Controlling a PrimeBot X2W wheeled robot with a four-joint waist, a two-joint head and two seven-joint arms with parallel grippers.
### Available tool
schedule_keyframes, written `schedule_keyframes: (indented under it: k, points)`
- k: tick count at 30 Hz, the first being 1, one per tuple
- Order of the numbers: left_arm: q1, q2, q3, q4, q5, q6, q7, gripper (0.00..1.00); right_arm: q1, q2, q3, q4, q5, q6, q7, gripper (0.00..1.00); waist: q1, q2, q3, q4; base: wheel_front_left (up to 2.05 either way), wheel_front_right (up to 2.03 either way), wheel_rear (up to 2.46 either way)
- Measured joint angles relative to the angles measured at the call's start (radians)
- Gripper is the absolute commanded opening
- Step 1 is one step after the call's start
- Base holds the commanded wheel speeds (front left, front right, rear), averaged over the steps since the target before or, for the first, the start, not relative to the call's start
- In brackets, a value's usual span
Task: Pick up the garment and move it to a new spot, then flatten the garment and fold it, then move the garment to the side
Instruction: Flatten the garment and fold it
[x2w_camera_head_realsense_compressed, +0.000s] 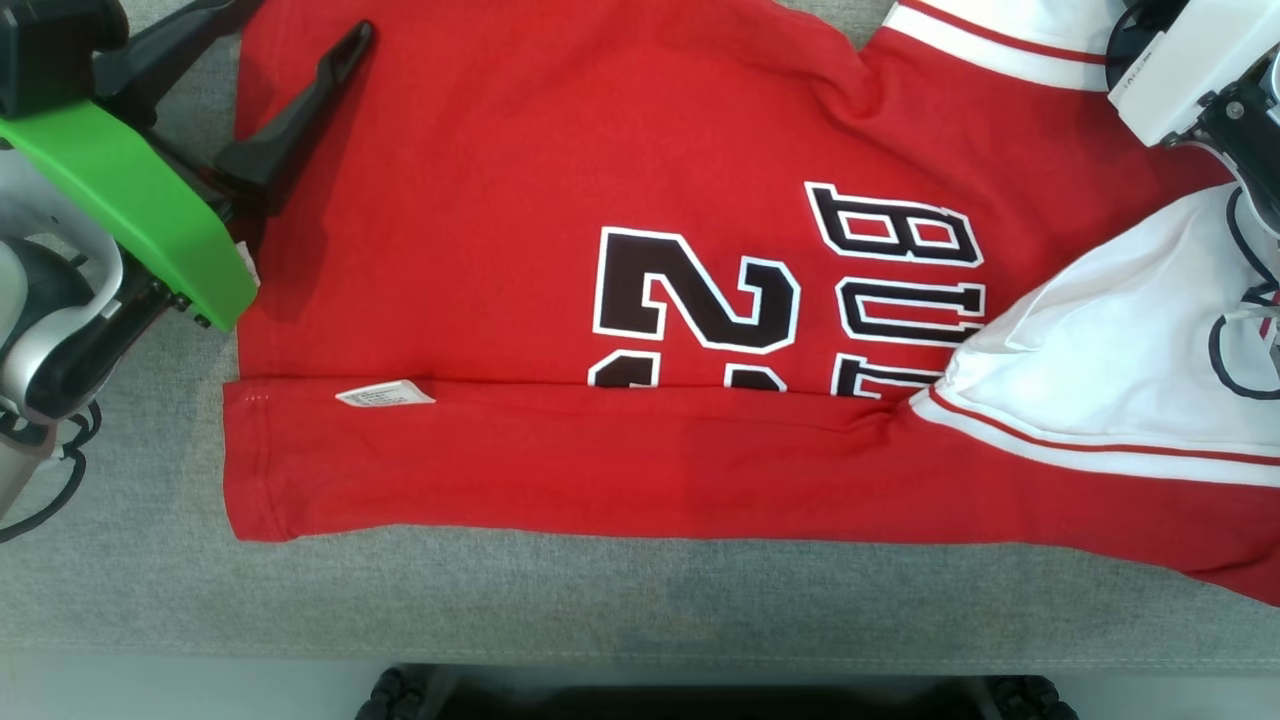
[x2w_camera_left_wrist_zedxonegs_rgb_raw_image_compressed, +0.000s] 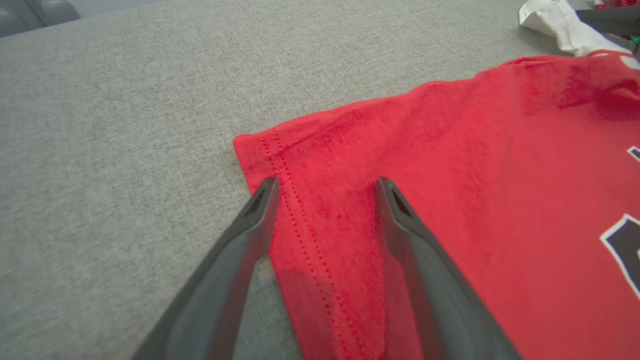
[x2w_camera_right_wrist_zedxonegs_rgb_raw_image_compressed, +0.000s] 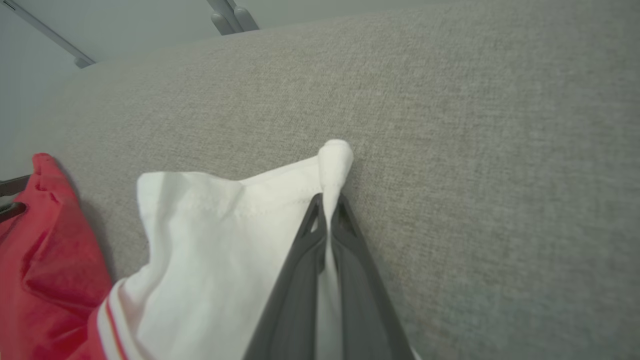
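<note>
1. Head view: we see the red garment (x2w_camera_head_realsense_compressed: 520, 250) lying flat on the grey worktop (x2w_camera_head_realsense_compressed: 600, 590), its near edge folded over and a white label (x2w_camera_head_realsense_compressed: 385, 395) exposed.
2. Left gripper (x2w_camera_left_wrist_zedxonegs_rgb_raw_image_compressed: 325, 187): jaws spread, straddling the hem corner.
3. Right gripper (x2w_camera_right_wrist_zedxonegs_rgb_raw_image_compressed: 330, 202): jaws pressed together, pinching the white sleeve (x2w_camera_right_wrist_zedxonegs_rgb_raw_image_compressed: 210, 240) at its cuff.

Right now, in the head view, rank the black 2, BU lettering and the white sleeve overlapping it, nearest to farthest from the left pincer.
From the left pincer:
1. black 2, mid-shirt
2. BU lettering, further right
3. white sleeve, far right
</note>
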Motion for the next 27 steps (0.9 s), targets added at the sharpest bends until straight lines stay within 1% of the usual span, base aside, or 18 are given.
schedule_keyframes:
  k: [2,7,10,21,22,23,24,25,26,27]
  points:
    - [-0.002,-0.001,-0.012,0.005,-0.005,0.000,-0.016,1.00,0.002,0.001,0.000,0.000,0.000,0.006,-0.002,0.00,0.0000,0.0000,-0.001,-0.001,0.00,0.00,0.00]
    - [-0.019,-0.014,-0.043,0.016,-0.028,0.000,-0.042,1.00,0.017,0.007,0.000,0.000,0.002,0.007,-0.013,0.00,0.0000,0.0000,-0.005,-0.006,0.00,0.00,0.00]
    - [-0.029,-0.021,-0.066,0.025,-0.040,0.000,-0.061,1.00,0.023,0.014,0.006,0.004,0.003,0.015,-0.023,0.00,0.0000,0.0000,-0.009,-0.012,0.00,0.00,0.00]
    - [-0.070,-0.026,-0.131,0.076,-0.043,0.000,-0.109,1.00,0.064,0.018,0.008,0.013,0.012,0.018,-0.039,0.00,0.0000,0.0000,-0.031,-0.028,0.00,0.00,0.00]
    - [-0.072,-0.027,-0.134,0.080,-0.045,0.000,-0.111,0.92,0.067,0.018,0.008,0.013,0.015,0.018,-0.039,0.00,0.0000,0.0000,-0.033,-0.028,0.00,0.00,0.00]
    - [-0.074,-0.028,-0.136,0.086,-0.050,0.000,-0.113,0.80,0.070,0.018,0.008,0.013,0.018,0.018,-0.039,0.00,0.0000,0.0000,-0.034,-0.029,0.00,0.00,0.00]
    - [-0.076,-0.031,-0.140,0.094,-0.053,0.000,-0.120,0.80,0.074,0.018,0.008,0.013,0.020,0.018,-0.039,0.00,0.0000,0.0000,-0.035,-0.029,0.00,0.00,0.00]
    - [-0.077,-0.033,-0.144,0.099,-0.055,0.000,-0.121,0.48,0.077,0.019,0.007,0.013,0.020,0.018,-0.040,0.00,0.0000,0.0000,-0.036,-0.029,0.00,0.00,0.00]
    - [-0.077,-0.034,-0.150,0.103,-0.058,0.000,-0.125,0.39,0.079,0.019,0.007,0.013,0.020,0.018,-0.043,0.00,0.0000,0.0000,-0.038,-0.030,0.00,0.00,0.00]
    - [-0.077,-0.036,-0.156,0.108,-0.060,0.000,-0.131,0.37,0.081,0.020,0.007,0.012,0.021,0.018,-0.043,0.00,0.0000,0.0000,-0.039,-0.030,0.00,0.00,0.00]
